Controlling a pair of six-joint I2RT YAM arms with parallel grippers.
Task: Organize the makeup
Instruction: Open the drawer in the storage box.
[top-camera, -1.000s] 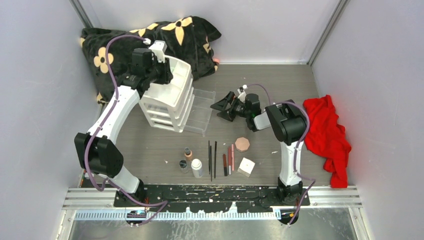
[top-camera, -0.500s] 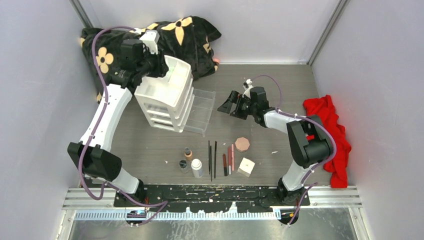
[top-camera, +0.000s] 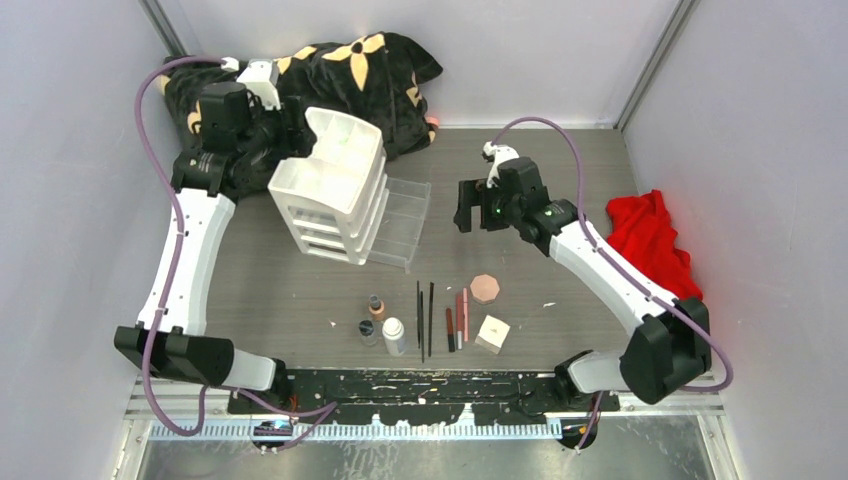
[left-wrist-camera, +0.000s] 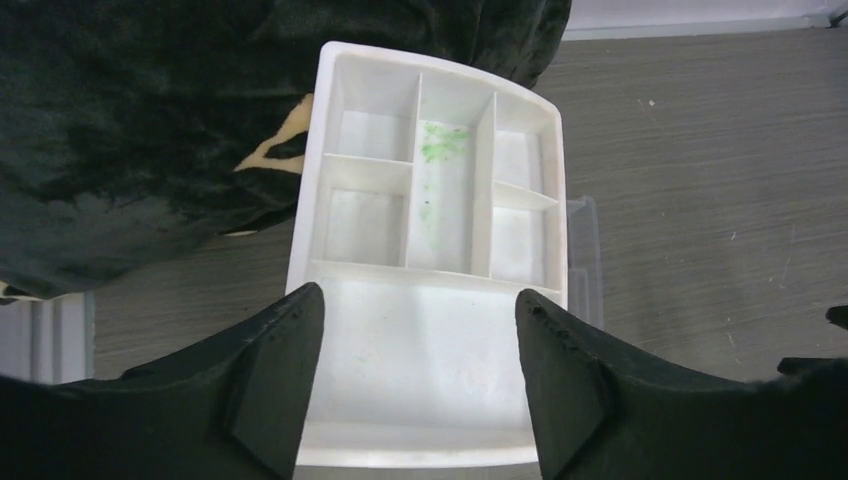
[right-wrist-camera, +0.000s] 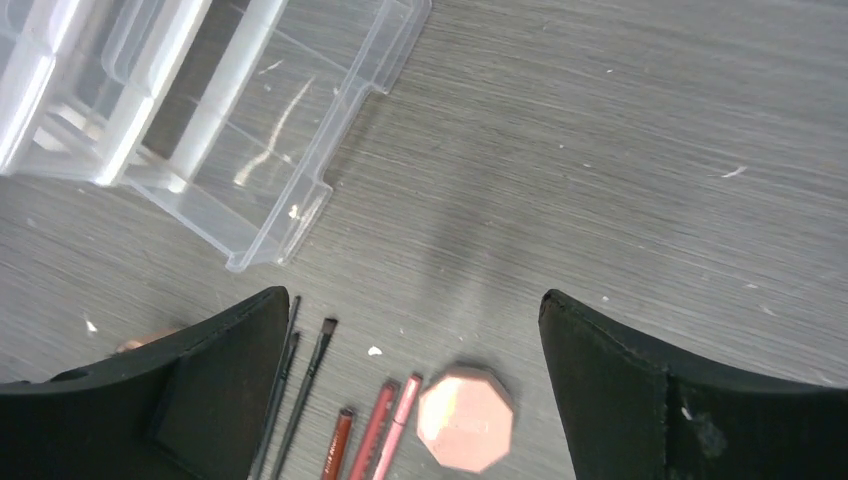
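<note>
The makeup lies in a row near the front of the table: a small clear jar (top-camera: 367, 331), a tan dark-capped bottle (top-camera: 376, 306), a white bottle (top-camera: 394, 336), thin black sticks (top-camera: 424, 318), pink-red sticks (top-camera: 459, 318), a pink-brown octagonal compact (top-camera: 485, 289) and a white cube (top-camera: 492, 333). The right wrist view shows the compact (right-wrist-camera: 465, 419), the pink-red sticks (right-wrist-camera: 385, 425) and the black sticks (right-wrist-camera: 300, 390). My right gripper (top-camera: 468, 207) is open and empty, high above the table behind the compact. My left gripper (top-camera: 292, 128) is open and empty over the left edge of the drawer box.
A large white stacked-drawer box (top-camera: 335, 185) stands at the back left with clear drawers (top-camera: 400, 225) pulled out; its top tray (left-wrist-camera: 440, 190) has several compartments. A black flowered cloth (top-camera: 340, 65) lies behind it. A red cloth (top-camera: 655, 260) lies at the right.
My right arm has drawn back to the right and its gripper has risen and turned to face down. My left gripper has risen and moved a little to the left, still over the drawer box.
</note>
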